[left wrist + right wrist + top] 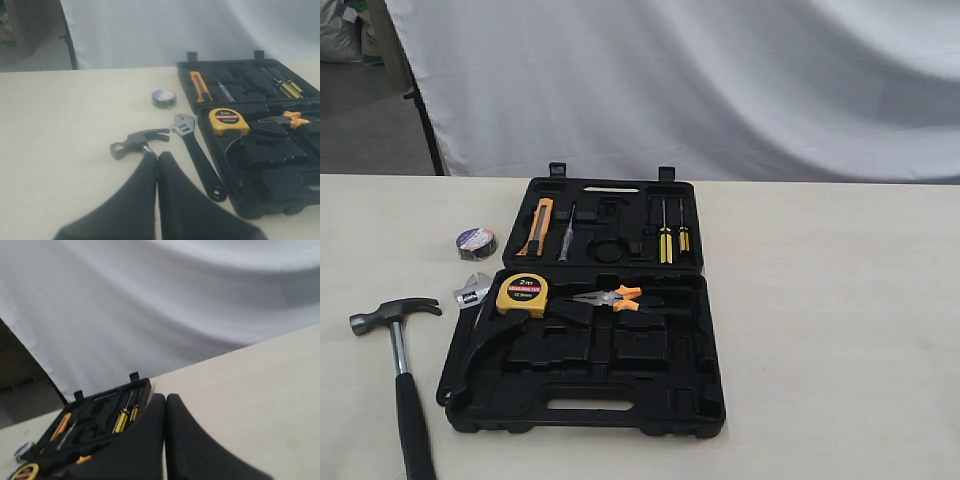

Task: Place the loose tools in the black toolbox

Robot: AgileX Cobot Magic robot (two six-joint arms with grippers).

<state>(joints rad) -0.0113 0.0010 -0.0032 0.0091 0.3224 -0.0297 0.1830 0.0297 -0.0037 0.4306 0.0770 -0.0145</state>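
Exterior view shows nothing stowed yet: the hammer (406, 385), wrench (470, 292) and tape roll (476, 241) all lie on the table (840, 330) left of the open toolbox (650, 385), while the left gripper (157, 154) and right gripper (165, 396) are each pressed together, empty.

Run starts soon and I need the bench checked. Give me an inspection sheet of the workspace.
Surface: pale table, flat, no spills seen.
Job's things: toolbox open, both halves flat. The hammer, wrench and tape roll lie on the table to its left, none in the box yet.
Clutter: tape measure and pliers in the near half; knife and screwdrivers in the far half.
Grippers: left gripper shut, empty, short of the hammer; right gripper shut, empty.
Cables: nothing seen.
Surroundings: white cloth behind the table, dark pole at its left edge.
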